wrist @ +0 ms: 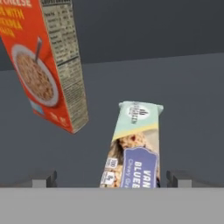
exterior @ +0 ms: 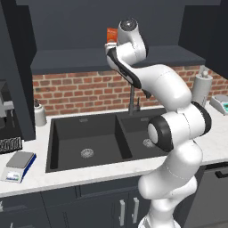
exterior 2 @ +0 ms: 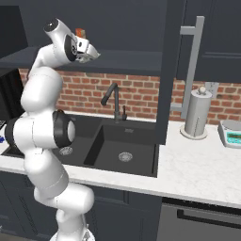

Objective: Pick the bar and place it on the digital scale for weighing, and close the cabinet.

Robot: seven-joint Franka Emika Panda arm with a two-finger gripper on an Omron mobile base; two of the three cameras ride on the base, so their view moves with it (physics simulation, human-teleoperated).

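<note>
Between the dark matt fingers (wrist: pixel 43 179) lies the bar (wrist: pixel 133 148) in a smooth printed wrapper, a printed cardboard box (wrist: pixel 43 61) beyond them to one side, both on the cabinet's (wrist: pixel 175 109) matt charcoal shelf.

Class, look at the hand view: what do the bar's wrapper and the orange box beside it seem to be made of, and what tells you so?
The bar: probably thin plastic film or foil, smooth and printed, with a crimped, serrated end seam. The orange box: likely printed cardboard with a matte finish, judging by its flat panels, sharp folded edges and nutrition table.

Red brick wall (exterior: pixel 80 91) behind black sink (exterior: pixel 89 138)
</note>
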